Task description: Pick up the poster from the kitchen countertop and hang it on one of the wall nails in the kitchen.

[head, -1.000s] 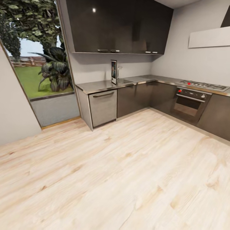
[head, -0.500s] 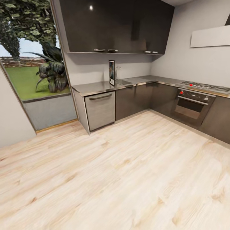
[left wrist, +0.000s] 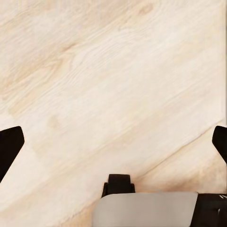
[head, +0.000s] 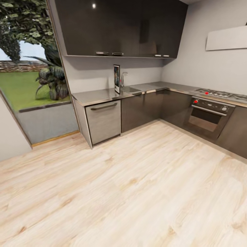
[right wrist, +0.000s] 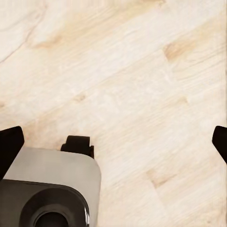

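The poster stands upright on the kitchen countertop beside the sink. Both claws, left and right, hang spread and empty over the floor.

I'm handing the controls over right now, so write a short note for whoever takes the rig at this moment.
Left gripper: open, empty, over bare wood floor.
Right gripper: open, empty, over the same floor.
Poster: upright on the kitchen countertop, beside the sink faucet, far across the room.
Wall nails: too small to make out from here.
Done: nothing picked up.
Left: drive to the counter, grasp the poster, find a nail, hang it.
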Motion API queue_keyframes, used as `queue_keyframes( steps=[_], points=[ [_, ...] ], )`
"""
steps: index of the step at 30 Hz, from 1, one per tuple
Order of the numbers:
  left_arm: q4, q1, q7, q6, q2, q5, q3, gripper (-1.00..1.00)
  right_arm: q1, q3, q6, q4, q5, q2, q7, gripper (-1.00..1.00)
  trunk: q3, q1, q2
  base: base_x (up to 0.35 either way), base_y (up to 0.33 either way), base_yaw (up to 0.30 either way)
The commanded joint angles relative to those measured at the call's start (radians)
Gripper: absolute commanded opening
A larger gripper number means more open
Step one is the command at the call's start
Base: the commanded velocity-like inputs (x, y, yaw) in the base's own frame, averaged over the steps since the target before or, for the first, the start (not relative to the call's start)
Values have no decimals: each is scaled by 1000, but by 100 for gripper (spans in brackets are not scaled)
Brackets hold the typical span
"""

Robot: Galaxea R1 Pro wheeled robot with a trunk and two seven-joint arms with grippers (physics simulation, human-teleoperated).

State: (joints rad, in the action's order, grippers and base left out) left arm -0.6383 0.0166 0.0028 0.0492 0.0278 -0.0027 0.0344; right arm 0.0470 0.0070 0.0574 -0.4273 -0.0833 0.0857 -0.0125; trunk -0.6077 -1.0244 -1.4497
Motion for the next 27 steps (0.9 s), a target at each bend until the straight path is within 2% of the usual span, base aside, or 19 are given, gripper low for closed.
queue_keyframes(
  steps=[1,27],
  points=[
    [-1,0,0,1,0,0,1,100,1,1,2,1,-9,0,-1,100,-1,-1,0,307,-141,0],
    [-1,1,0,1,0,0,1,100,1,1,2,1,-9,0,-1,100,-1,-1,0,307,-142,0]
  ],
)
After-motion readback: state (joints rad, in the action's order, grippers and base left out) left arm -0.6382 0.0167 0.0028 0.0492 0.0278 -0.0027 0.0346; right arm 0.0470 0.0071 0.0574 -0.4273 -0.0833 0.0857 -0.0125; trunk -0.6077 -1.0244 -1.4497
